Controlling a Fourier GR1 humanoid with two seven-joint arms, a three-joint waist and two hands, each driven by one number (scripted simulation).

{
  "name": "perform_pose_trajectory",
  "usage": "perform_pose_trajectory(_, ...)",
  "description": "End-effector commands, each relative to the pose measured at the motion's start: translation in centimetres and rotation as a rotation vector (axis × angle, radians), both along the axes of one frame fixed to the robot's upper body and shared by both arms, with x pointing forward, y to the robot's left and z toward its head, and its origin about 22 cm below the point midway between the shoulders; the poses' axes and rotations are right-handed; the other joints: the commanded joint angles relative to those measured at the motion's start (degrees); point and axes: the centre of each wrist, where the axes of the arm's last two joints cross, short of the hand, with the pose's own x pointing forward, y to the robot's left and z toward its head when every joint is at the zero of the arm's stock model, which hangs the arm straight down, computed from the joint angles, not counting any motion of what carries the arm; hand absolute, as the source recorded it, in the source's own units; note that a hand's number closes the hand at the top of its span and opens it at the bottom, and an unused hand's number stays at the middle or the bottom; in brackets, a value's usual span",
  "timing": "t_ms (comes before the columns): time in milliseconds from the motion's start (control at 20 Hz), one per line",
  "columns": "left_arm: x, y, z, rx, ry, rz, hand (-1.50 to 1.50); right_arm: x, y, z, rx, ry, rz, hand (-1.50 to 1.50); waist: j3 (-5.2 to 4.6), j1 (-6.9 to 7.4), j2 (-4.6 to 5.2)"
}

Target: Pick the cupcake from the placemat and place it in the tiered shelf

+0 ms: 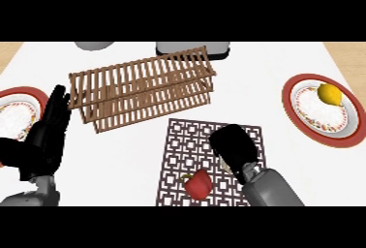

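A small red cupcake (pixel 199 183) sits on the dark lattice placemat (pixel 187 145), near its front edge. My right hand (pixel 233 144) hovers over the mat's right half, beyond and to the right of the cupcake. Its fingers point forward and hold nothing, and the forearm passes close by the cupcake's right side. The wooden slatted tiered shelf (pixel 143 89) stands behind the mat, toward the left. My left hand (pixel 47 131) rests open with fingers up at the left edge.
A red-rimmed plate (pixel 342 134) with a yellow lemon (pixel 330 93) lies at the right. Another red-rimmed plate (pixel 16 115) lies at the far left, partly behind my left hand. Two grey objects (pixel 193 48) (pixel 94 45) stand at the back edge.
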Motion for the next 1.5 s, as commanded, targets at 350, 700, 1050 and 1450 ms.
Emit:
perform_pose_trajectory(350, 0.2, -0.7, -0.2, 0.000, -0.009, -0.023, 0.00, -7.9, 6.6, 6.1, 0.530, -0.023, -0.230, 1.50, 1.27, 2.29, 0.96)
perform_pose_trajectory(700, 1.0, -0.1, 0.4, 0.005, -0.001, -0.005, 0.00, -11.6, 8.4, 13.3, 0.776, -0.246, -0.395, 1.50, 0.99, 1.34, 0.56)
perform_pose_trajectory(1050, 1.0, -0.1, -0.3, 0.005, -0.008, -0.014, 0.00, -11.3, 9.7, 18.4, 0.725, -0.377, -0.485, 1.50, 0.96, 1.71, 0.96)
perform_pose_trajectory(1450, 0.8, -0.2, 0.9, -0.002, -0.009, -0.024, 0.00, -5.8, 11.8, 20.7, 0.758, -0.424, -0.562, 1.50, 1.06, 2.94, 1.37)
